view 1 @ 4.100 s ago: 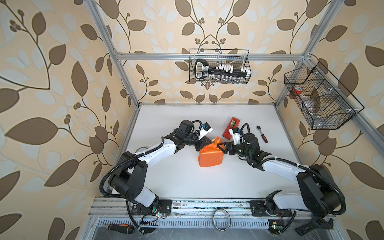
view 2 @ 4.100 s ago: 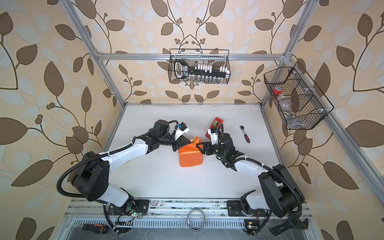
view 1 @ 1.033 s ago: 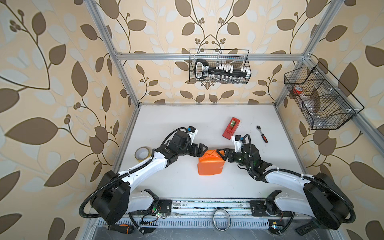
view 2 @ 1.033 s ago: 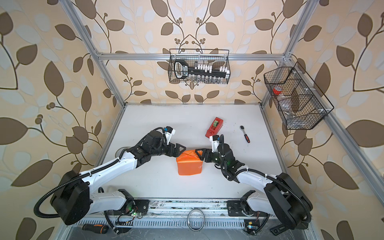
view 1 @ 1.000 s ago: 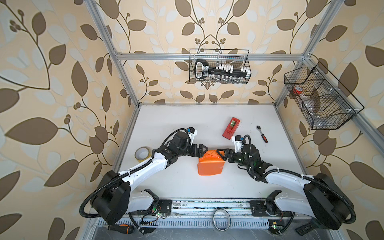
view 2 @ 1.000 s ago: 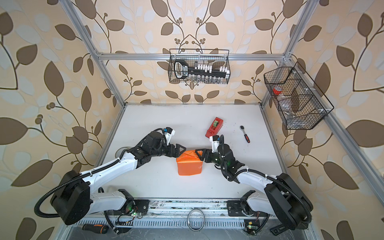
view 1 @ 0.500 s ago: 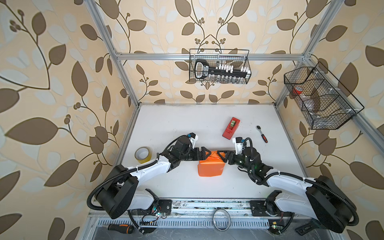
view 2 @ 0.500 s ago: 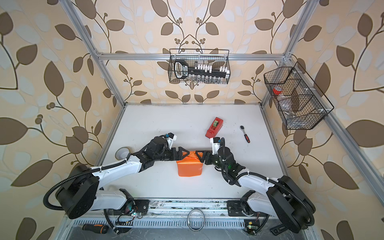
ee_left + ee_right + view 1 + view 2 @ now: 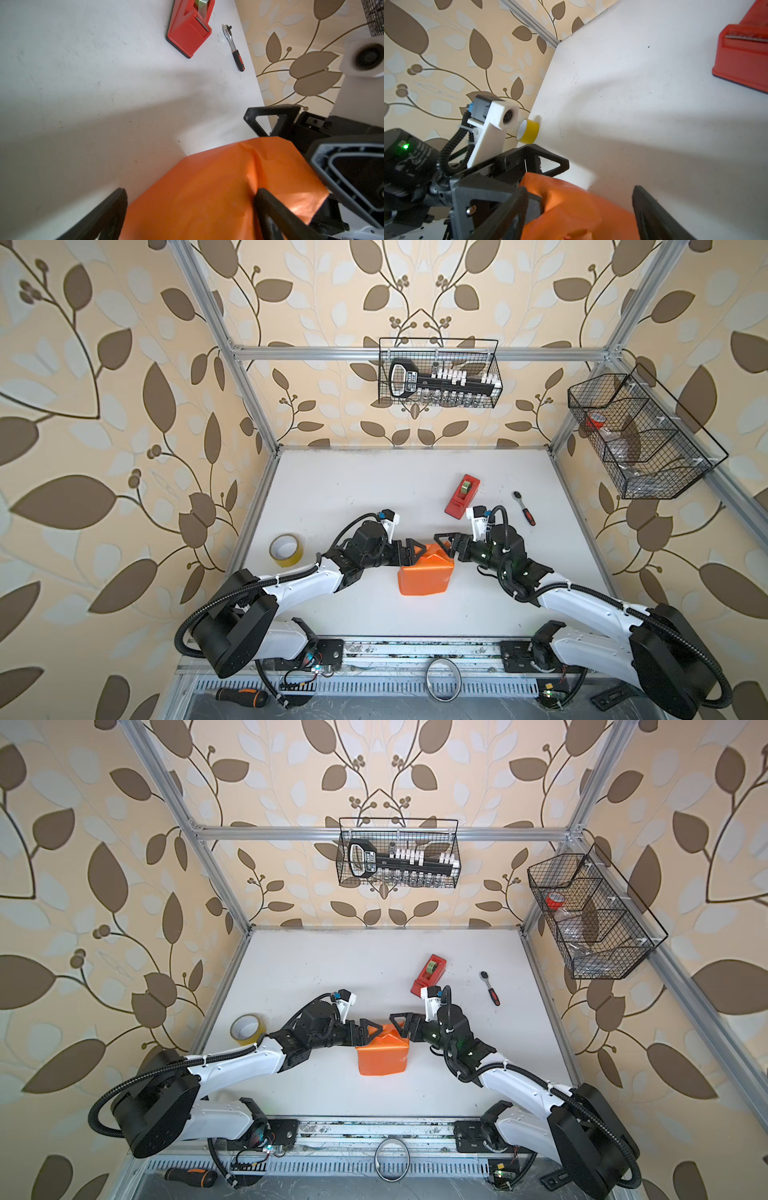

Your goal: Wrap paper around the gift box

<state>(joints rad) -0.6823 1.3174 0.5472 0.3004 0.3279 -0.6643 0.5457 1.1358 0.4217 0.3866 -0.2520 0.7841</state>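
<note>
The paper [image 9: 424, 578], bright orange side out, is folded into a parcel mid-table in both top views [image 9: 382, 1058]. The gift box is hidden inside it. My left gripper [image 9: 417, 552] and right gripper [image 9: 447, 546] face each other at the parcel's far end, where a creased flap sticks up. In the left wrist view the left gripper [image 9: 190, 197] is open; one finger presses the paper [image 9: 207, 187] and the other hangs over bare table. In the right wrist view the right gripper [image 9: 580, 197] is open and straddles the crumpled paper [image 9: 581, 214].
A red tape dispenser [image 9: 462, 495] and a ratchet wrench [image 9: 523, 508] lie behind the right gripper. A yellow tape roll [image 9: 285, 549] sits by the left table edge. Wire baskets hang on the back wall [image 9: 438, 373] and the right wall [image 9: 640, 435].
Both grippers have closed in on each other at the parcel's far end. The left arm has dropped lower and uncovered the tape roll. The upright flap now sits lower.
</note>
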